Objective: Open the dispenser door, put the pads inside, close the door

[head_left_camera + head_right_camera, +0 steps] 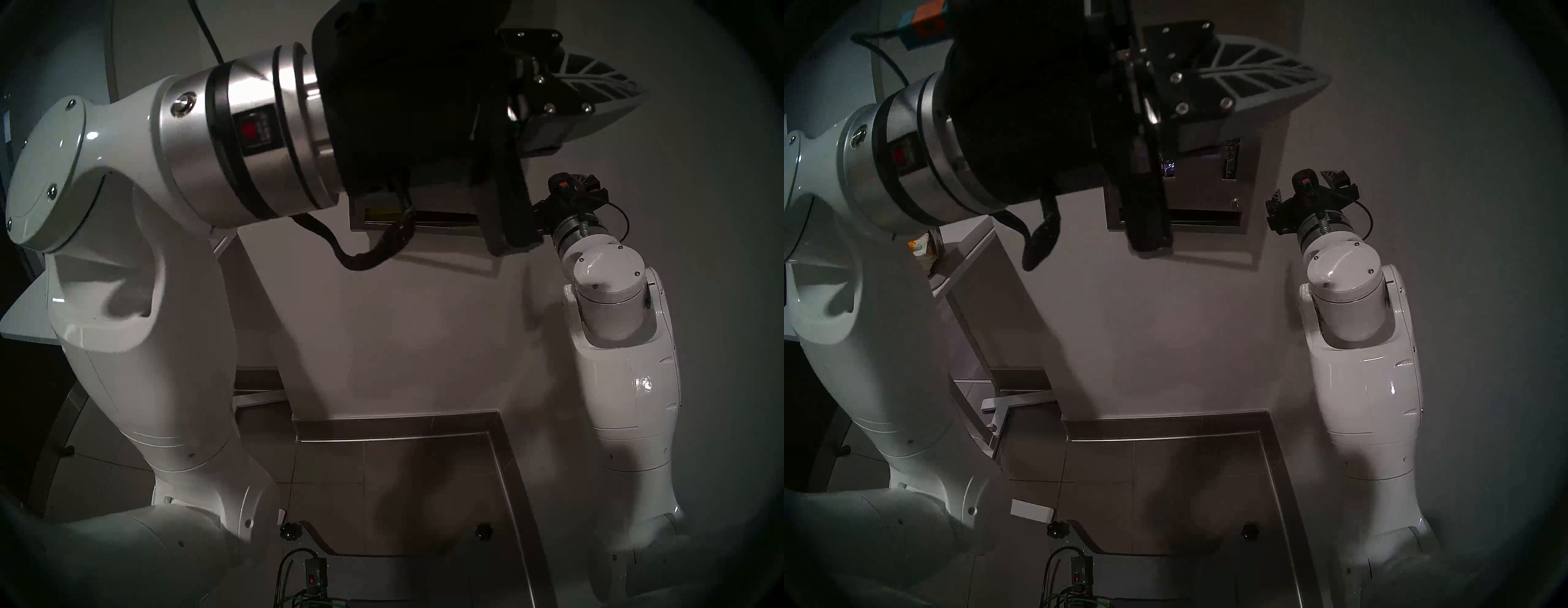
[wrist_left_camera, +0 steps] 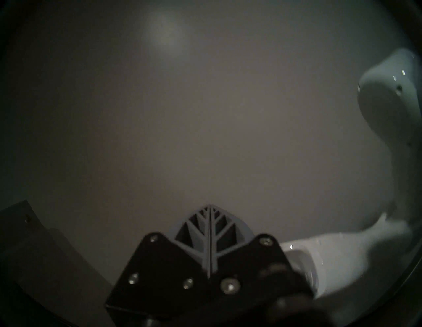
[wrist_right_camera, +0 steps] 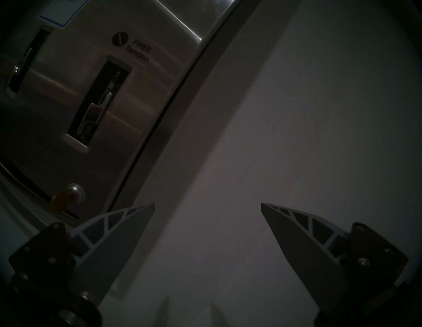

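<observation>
The left hand [image 2: 209,206] is sitting closed and empty, its two ribbed fingers [image 1: 594,80] pressed flat together, hanging high at about 1 o'clock in the head view and covering most of the dispenser [image 1: 1244,187]. The right hand [image 3: 207,205] is resting wide open with nothing between its fingers, facing the bare wall [image 3: 296,114]. In the right wrist view, the dispenser door [image 3: 146,96] is lying at 10 o'clock, flush with its frame, showing a lever slot [image 3: 100,102], a blue-bordered label [image 3: 61,11] and the round lock [image 3: 74,190]. No pads are showing clearly in this dim light.
</observation>
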Tool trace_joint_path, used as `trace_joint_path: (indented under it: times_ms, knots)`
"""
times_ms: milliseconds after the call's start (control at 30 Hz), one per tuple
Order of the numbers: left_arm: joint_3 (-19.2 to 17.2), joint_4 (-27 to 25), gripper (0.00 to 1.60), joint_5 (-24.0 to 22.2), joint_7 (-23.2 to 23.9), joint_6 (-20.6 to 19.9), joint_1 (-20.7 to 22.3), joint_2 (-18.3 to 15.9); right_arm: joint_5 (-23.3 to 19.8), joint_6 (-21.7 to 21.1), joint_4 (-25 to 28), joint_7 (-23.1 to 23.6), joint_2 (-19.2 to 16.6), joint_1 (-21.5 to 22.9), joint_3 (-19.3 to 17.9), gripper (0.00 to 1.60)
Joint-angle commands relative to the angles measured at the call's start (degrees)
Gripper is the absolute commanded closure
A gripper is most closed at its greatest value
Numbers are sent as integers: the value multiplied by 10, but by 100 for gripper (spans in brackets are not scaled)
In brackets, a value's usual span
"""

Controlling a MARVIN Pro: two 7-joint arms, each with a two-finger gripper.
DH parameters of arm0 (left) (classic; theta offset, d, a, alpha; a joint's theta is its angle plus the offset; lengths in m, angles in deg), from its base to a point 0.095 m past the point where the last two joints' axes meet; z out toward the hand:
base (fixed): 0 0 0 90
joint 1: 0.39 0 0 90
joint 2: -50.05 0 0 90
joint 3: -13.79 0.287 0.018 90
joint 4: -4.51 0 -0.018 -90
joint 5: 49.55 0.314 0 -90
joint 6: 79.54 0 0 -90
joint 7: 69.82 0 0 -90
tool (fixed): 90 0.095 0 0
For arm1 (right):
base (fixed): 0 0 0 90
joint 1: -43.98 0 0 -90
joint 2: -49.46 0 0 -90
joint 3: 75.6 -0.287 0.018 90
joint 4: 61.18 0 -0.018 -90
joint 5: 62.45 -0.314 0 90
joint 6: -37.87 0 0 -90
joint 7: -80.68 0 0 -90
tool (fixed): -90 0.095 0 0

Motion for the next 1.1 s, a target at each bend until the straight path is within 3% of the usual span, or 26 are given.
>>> trace_joint_path:
  times_ms: [0, 533, 1067]
  knots:
    - [-3, -1, 160, -34, 12, -28, -8, 9, 1, 7, 22, -3, 0, 20, -1, 0]
    - [-3, -1, 160, -72, -25, -51, -5, -13, 1, 6, 23, -3, 0, 19, -1, 0]
    - [-86, -1, 160, -14, -58, -39, -28, -93, 1, 7, 24, -3, 0, 19, -1, 0]
